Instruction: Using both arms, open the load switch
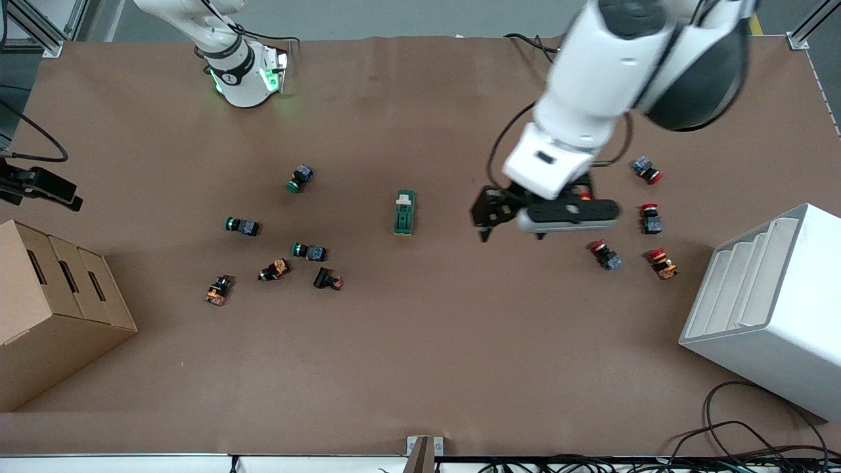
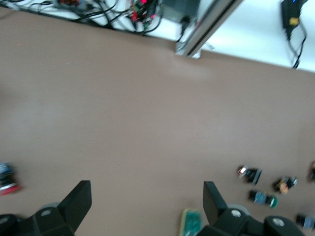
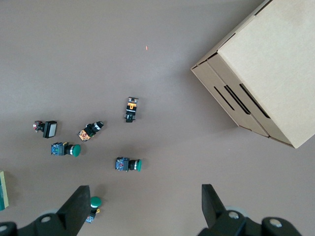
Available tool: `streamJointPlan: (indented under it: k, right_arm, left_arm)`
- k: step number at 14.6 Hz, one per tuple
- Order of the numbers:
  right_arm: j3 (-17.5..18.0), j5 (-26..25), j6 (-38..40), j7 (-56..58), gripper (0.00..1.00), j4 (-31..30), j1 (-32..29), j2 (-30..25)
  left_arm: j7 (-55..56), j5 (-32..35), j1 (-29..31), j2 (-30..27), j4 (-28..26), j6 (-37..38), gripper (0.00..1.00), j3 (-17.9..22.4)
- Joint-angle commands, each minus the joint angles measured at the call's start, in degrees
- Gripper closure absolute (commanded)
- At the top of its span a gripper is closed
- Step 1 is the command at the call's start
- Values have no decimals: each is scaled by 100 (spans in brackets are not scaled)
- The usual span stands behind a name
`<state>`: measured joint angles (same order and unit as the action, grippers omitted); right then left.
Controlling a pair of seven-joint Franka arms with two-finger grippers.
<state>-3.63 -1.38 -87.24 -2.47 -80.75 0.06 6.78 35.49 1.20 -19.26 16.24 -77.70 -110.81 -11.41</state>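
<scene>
1. Near the middle of the frame, our load switch (image 1: 404,212) lies flat on the tabletop (image 1: 420,355), untouched, its white tab toward the top.
2. Our left claw (image 1: 509,225) hangs released just beside it, arm bent down from the upper right, moving away to the right.
3. Our right claw (image 3: 142,206), fingers apart, hovers over the green push buttons (image 3: 129,164), waiting.
</scene>
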Motion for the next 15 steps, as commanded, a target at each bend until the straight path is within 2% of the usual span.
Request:
streamJointPlan:
  k: [1, 5, 7, 9, 12, 15]
  right_arm:
    - [170, -56, 22, 54, 0, -266, -138, -308]
    - [161, -56, 93, 54, 0, -266, -32, -414]
    - [161, -65, 49, 54, 0, -257, -41, -388]
    - [152, -65, 31, 54, 0, -222, -58, -379]
    - [152, -47, 14, 45, 0, -195, -41, -361]
    - [152, -56, 49, 10, 0, -99, 20, -318]
  left_arm:
    - [-1224, -261, 579, -690, -307, 883, 0, -10]
    - [-1615, -287, 1344, -1429, -886, 1525, 0, 7]
    - [-1851, -287, 1530, -1614, -923, 2008, 0, 7]
    - [-2124, -296, 1810, -1720, -844, 2133, 0, 34]
    - [-2475, -296, 2023, -1948, -974, 2580, 0, 42]
    - [-2906, -296, 2111, -2247, -1309, 2634, 0, 51]
